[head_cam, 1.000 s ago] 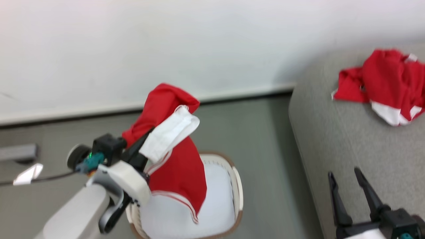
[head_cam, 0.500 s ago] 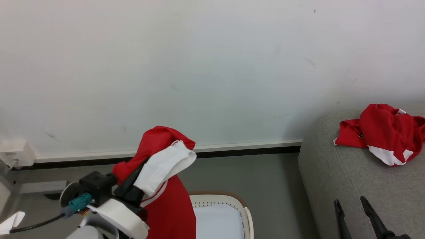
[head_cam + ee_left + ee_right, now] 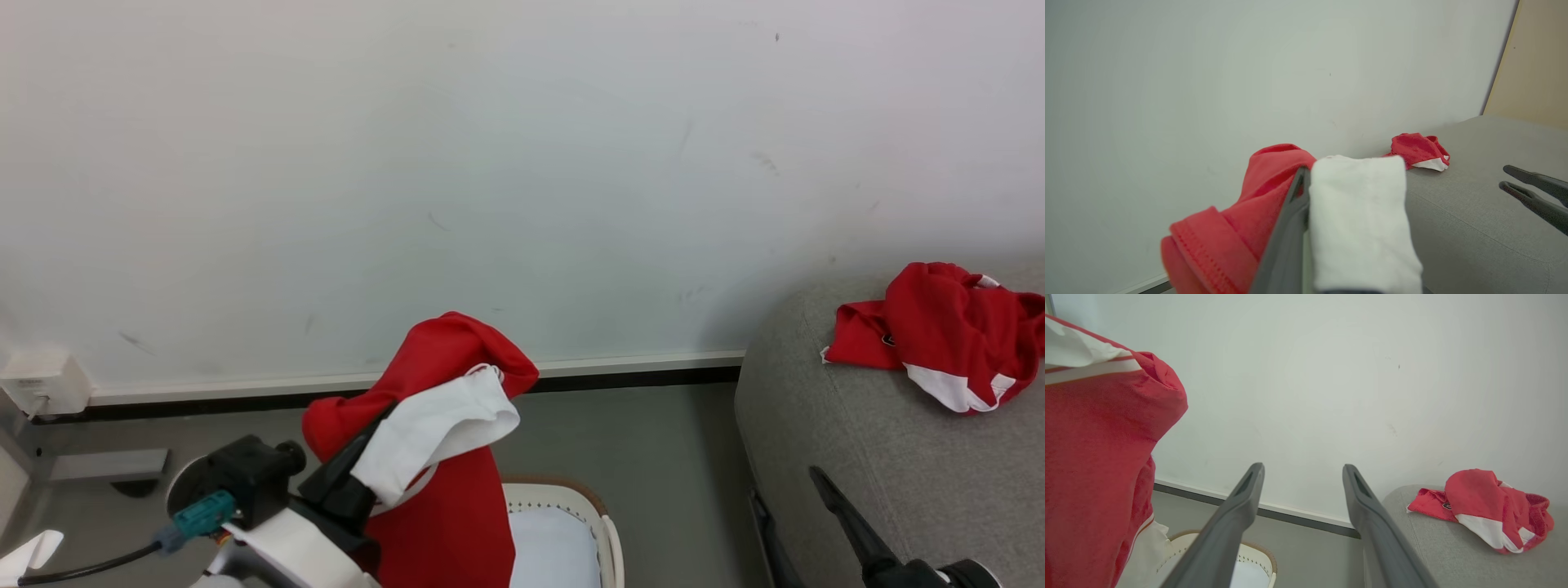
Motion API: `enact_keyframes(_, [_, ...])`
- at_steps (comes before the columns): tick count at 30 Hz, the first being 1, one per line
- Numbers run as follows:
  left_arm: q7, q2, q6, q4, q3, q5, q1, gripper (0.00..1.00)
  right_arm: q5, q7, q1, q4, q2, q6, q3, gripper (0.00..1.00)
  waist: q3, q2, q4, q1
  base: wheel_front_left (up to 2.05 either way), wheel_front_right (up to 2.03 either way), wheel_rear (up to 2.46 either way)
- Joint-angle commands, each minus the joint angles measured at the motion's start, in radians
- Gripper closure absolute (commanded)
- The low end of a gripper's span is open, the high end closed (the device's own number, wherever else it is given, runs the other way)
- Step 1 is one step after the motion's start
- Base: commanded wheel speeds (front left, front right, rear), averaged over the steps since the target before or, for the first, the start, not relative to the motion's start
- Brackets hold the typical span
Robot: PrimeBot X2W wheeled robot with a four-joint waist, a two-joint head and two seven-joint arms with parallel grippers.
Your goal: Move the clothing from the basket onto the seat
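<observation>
The left gripper (image 3: 390, 426) pinches a red jersey garment with white panels (image 3: 445, 523), hanging it above the cream-white perforated plastic basket (image 3: 609, 541). The large light-grey upholstered seat (image 3: 857, 457) lies off to the robot's right — so the carry likely swings that way — near the right gripper (image 3: 1301, 470), spread wide and empty.

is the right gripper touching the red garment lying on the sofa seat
Apart. The right wrist view shows the open right gripper short of the red garment, with bare grey seat between them.
</observation>
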State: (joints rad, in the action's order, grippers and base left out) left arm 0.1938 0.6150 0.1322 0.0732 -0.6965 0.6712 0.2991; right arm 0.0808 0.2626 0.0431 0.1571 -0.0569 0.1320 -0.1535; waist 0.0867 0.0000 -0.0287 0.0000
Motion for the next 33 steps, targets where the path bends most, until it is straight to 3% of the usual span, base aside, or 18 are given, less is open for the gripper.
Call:
enact_keyframes(1, [-0.007, 0.007, -0.007, 0.013, -0.003, 0.013, -0.005, 1.0, -0.007, 0.003, -0.03, -0.001, -0.026, -0.003, -0.024, 0.0, 0.0, 0.0, -0.004, 0.0, 0.0, 0.0, 0.0])
enact_keyframes(9, [-0.03, -0.007, -0.037, 0.053, -0.032, 0.01, 0.025, 1.0, 0.067, -0.013, -0.161, 0.0, -0.166, -0.003, -0.237, 0.0, 0.002, 0.0, -0.024, 0.0, 0.0, 0.0, 0.0])
enact_keyframes(19, [-0.076, -0.031, -0.076, 0.099, -0.094, -0.015, 0.062, 1.0, 0.184, -0.078, -0.408, -0.031, -0.322, -0.003, -0.589, 0.0, -0.002, 0.0, -0.04, 0.0, 0.0, 0.0, 0.0])
enact_keyframes(26, [-0.103, -0.069, -0.117, 0.117, -0.157, -0.025, 0.084, 1.0, 0.25, -0.118, -0.572, -0.02, -0.379, -0.003, -0.798, 0.0, -0.011, 0.0, -0.036, 0.0, 0.0, 0.0, 0.0])
enact_keyframes(33, [-0.118, -0.111, -0.155, 0.113, -0.207, -0.033, 0.104, 1.0, 0.319, -0.142, -0.682, 0.023, -0.381, -0.003, -0.964, 0.0, -0.017, 0.0, -0.028, 0.0, 0.0, 0.0, 0.0])
